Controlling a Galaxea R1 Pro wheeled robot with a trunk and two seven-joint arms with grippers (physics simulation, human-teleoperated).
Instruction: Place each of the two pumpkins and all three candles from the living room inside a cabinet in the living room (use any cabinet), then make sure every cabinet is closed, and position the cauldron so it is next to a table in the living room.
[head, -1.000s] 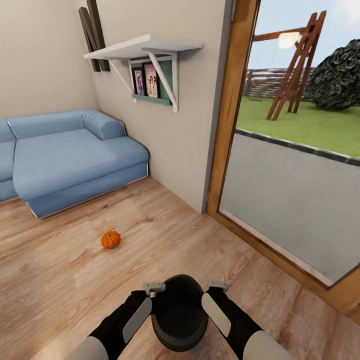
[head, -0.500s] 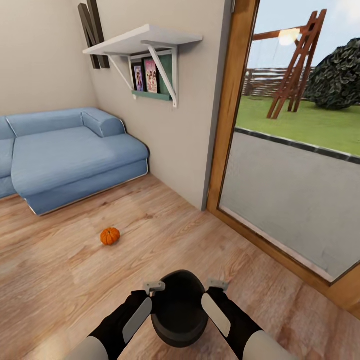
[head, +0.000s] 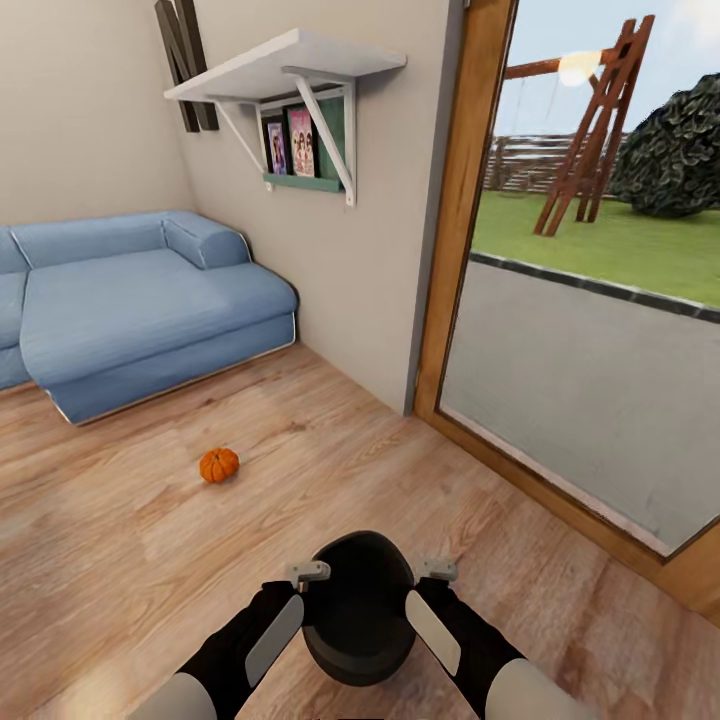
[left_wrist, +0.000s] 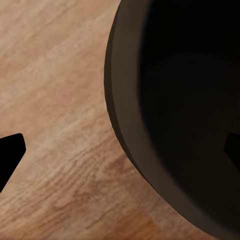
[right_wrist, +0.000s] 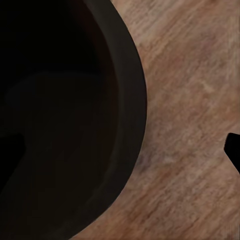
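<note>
Warm wood-plank floor (head: 120, 560) fills the lower frame; a blue sofa (head: 130, 310) sits at mid left against beige walls (head: 80, 110); a white bracketed shelf (head: 285, 65) at upper centre has framed pictures (head: 290, 145) beneath it; at right a wood-framed glass door (head: 465, 200) shows sunlit lawn (head: 600, 250), a wooden swing frame (head: 590, 130) and a dark bush (head: 675, 150).

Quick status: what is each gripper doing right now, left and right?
Left gripper: jaws straddle the cauldron rim, one finger inside, one outside; whether it grips cannot be told.
Right gripper: the same on the opposite rim; grip cannot be told.
</note>
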